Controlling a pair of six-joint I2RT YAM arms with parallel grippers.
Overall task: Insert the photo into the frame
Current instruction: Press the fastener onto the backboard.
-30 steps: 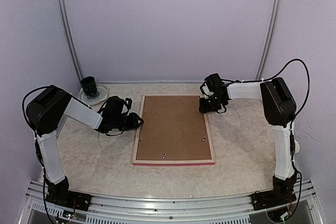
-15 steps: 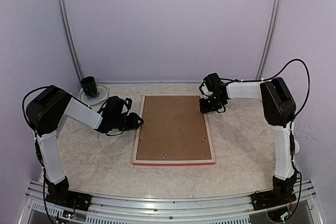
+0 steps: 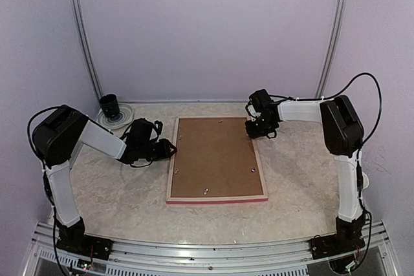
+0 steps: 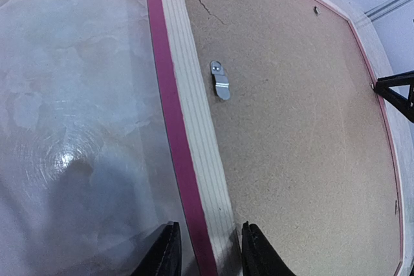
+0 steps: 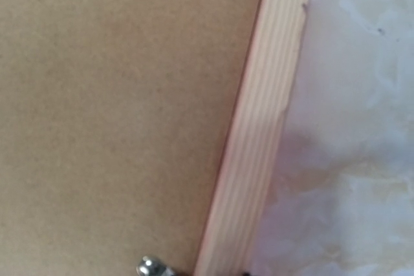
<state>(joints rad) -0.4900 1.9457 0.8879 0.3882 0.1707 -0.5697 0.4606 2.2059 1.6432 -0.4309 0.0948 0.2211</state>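
On the table (image 3: 129, 192), far left, a dark cup (image 3: 109, 104) stands on a round dish (image 3: 126, 114), well apart from the work. Next comes the left gripper (image 4: 210, 253), its fingers apart astride the frame's left rail; whether they pinch it I cannot tell. The frame (image 3: 217, 200) lies face down in the middle, pale wood up, with the brown board (image 3: 217, 156) seated in it. At its far right corner is the right gripper (image 3: 260, 128); spread or pressed together, I cannot tell.

The photo is nowhere in view. It may lie under the board or be out of sight elsewhere. So I judge that either only the clips (image 4: 220, 82) need turning, or the board must come out first.

Counted: one cup, one dish, two arms, one frame, one board, no photo seen. The clips are too small to number surely.
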